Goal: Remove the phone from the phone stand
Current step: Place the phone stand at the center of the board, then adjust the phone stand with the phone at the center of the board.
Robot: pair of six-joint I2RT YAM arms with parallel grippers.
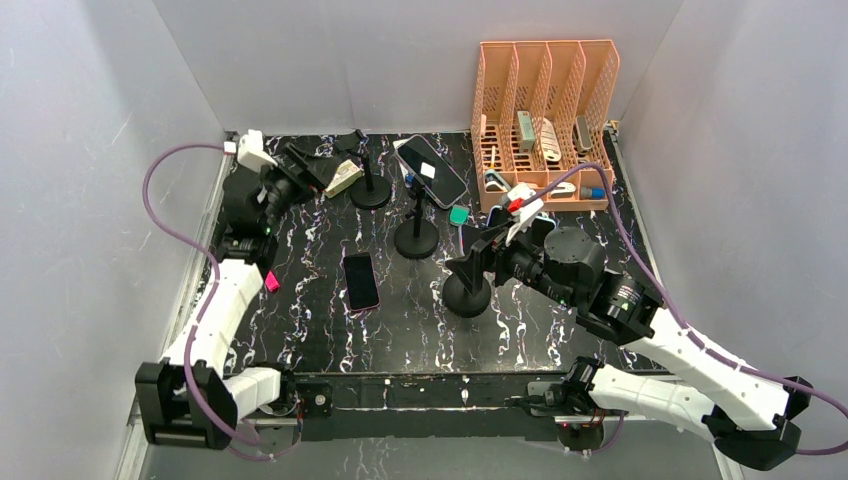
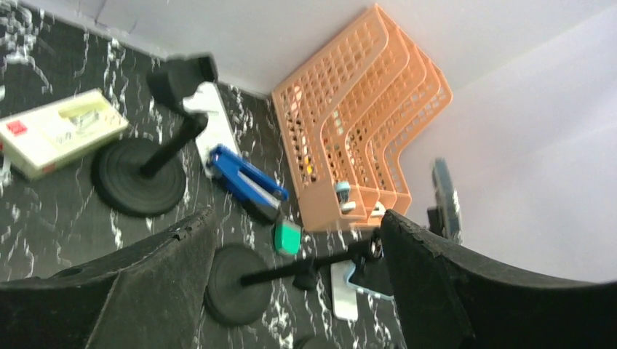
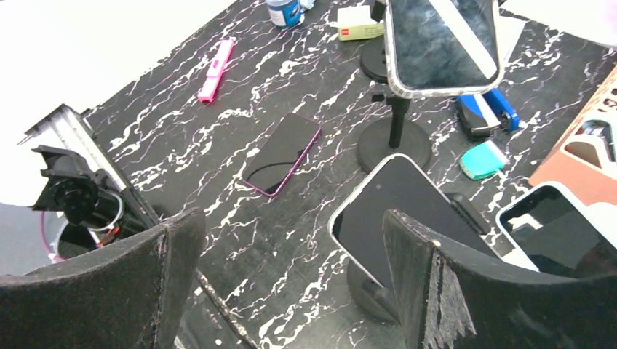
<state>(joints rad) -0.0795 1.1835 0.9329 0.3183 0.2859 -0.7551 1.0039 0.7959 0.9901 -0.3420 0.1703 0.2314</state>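
Observation:
Three black phone stands are on the marbled table. The near stand [image 1: 467,296] holds a dark phone with a white rim [image 3: 407,211]. My right gripper [image 1: 476,262] is open close to it [image 3: 291,218], and its right finger [image 3: 466,291] stands in front of the phone's lower edge. The middle stand [image 1: 417,238] holds a second phone [image 1: 432,170], which also shows in the right wrist view [image 3: 440,43]. The far stand [image 1: 370,190] is empty. My left gripper [image 1: 315,165] is open and empty [image 2: 297,218], raised near the far stand [image 2: 138,174].
A magenta-cased phone [image 1: 360,281] lies flat at centre left. A light-blue-cased phone [image 3: 553,233] lies by the orange file organiser [image 1: 545,120]. A blue stapler [image 2: 247,182], a green block [image 1: 458,215], a white box [image 2: 58,131] and a pink item [image 1: 272,282] lie around the stands.

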